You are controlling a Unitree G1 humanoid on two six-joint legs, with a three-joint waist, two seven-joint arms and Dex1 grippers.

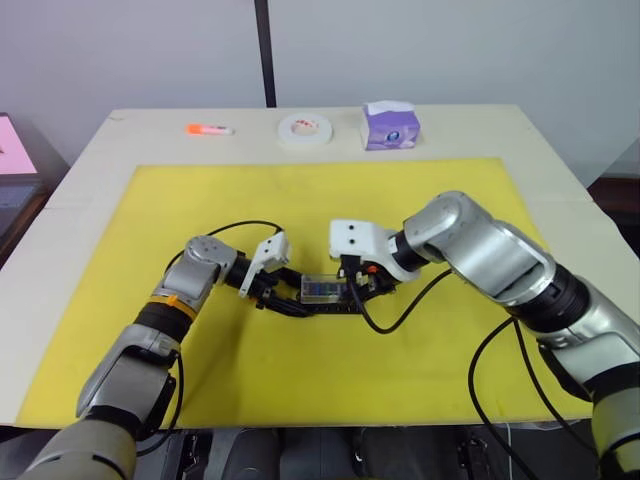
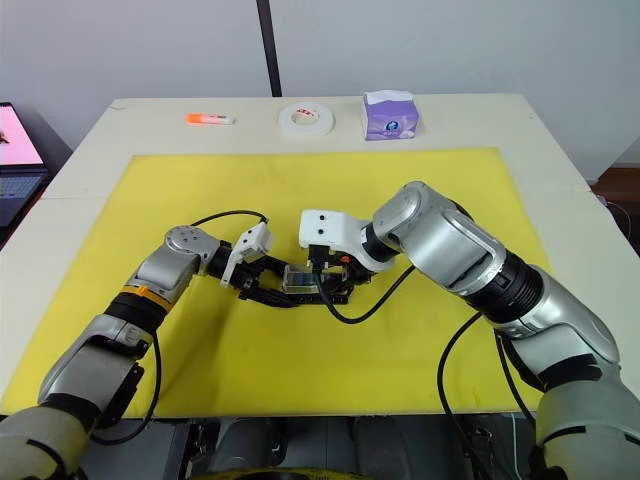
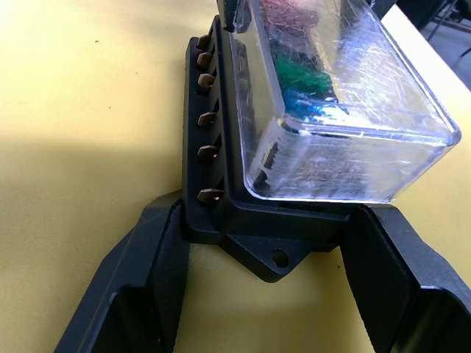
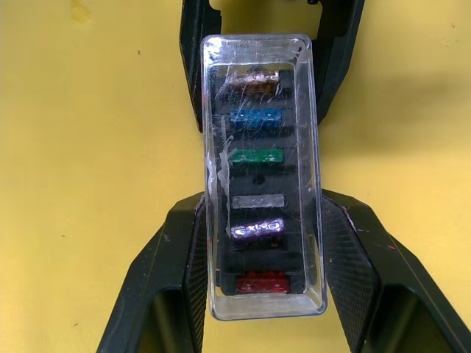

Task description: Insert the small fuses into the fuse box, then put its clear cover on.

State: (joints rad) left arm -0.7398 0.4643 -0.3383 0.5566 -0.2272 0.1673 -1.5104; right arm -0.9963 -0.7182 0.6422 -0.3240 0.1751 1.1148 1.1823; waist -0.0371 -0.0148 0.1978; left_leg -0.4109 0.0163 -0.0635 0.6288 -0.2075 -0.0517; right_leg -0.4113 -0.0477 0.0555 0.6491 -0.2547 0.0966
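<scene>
The fuse box [image 1: 325,296] is sitting mid yellow mat [image 1: 300,200], w/ the clear cover [image 4: 263,173] already on top and six fuses [image 4: 256,157] seated underneath. The left pincer [image 3: 268,294] is clamping the box's end, prob. steadying it. The right pincer [image 4: 261,283] is straddling cover and box at 3 o'clock, likely pressing it home. No readable writing.

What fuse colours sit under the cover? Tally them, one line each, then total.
Under the clear cover, in the fuse box:
Brown-orange fuse: 1
Blue: 1
Green: 1
Grey: 1
Purple: 1
Red: 1
Total: 6
</scene>
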